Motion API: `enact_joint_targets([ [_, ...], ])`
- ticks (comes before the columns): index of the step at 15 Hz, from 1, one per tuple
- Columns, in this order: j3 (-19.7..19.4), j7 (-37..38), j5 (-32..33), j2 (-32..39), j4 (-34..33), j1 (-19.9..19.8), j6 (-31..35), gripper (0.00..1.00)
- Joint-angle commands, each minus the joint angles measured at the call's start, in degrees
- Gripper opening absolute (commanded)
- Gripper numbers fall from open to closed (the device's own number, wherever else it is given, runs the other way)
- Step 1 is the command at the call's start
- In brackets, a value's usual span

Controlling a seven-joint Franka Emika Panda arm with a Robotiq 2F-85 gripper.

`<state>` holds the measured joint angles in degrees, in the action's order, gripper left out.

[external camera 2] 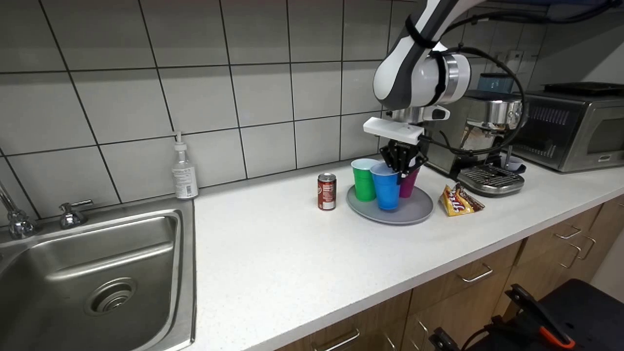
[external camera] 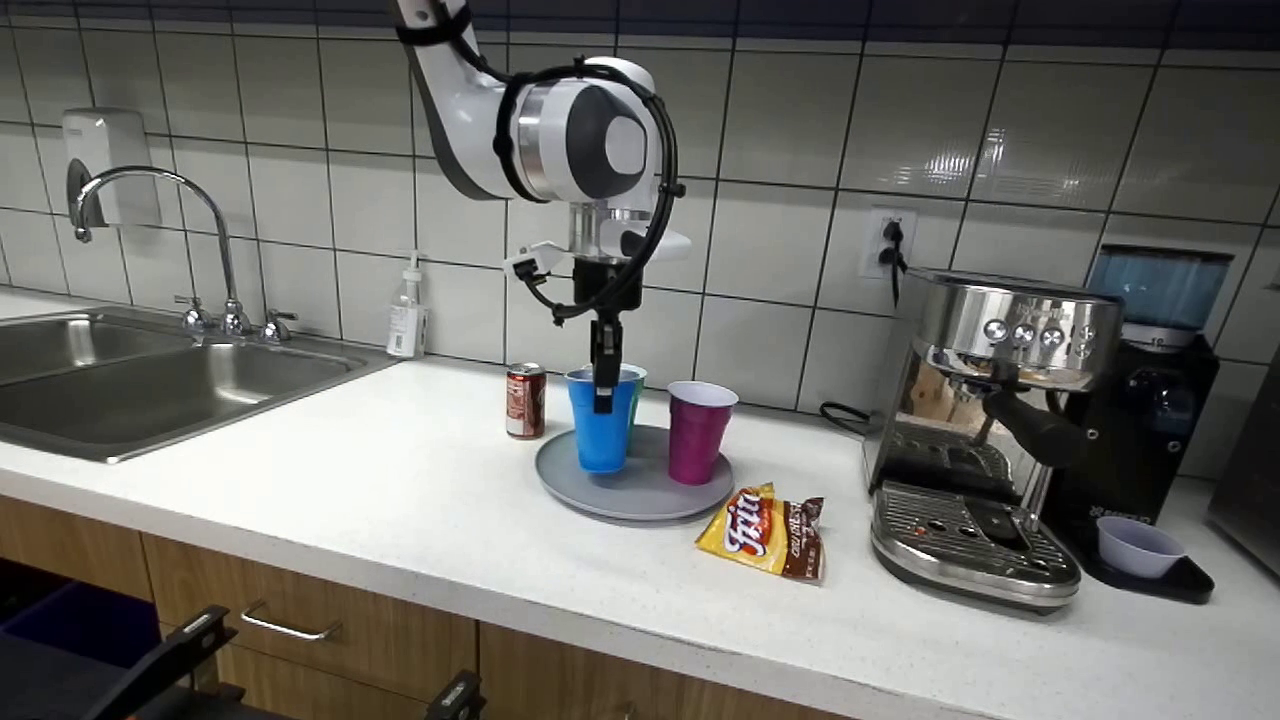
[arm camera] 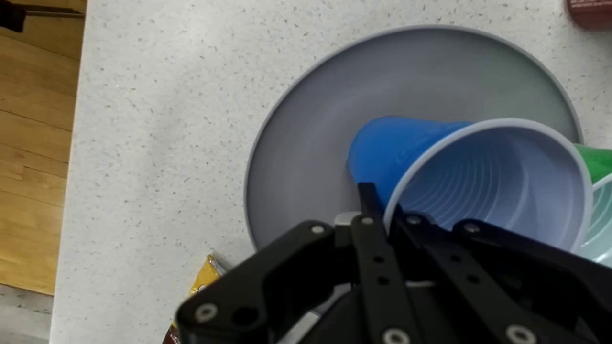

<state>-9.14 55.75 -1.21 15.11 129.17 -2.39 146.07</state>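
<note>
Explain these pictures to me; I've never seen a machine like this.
The machine is a robot arm, with a claw at its end. Two pictures come from cameras standing outside it; the close-up looks down from its wrist. On the counter are a can, a bag and a plate, with a coffee machine farther along. A green cup and a purple cup stand on the plate. The claw pinches the blue cup by its rim; I can't tell whether it's lifted.
</note>
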Motion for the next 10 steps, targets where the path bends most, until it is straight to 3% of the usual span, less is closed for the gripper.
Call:
enact_joint_targets([
  [1,-0.8,0.9,-0.9,2.3,-3.0,0.1,-2.0,0.01],
  [10,-1.9,0.9,-1.0,4.2,-4.3,0.2,-2.3,0.01],
])
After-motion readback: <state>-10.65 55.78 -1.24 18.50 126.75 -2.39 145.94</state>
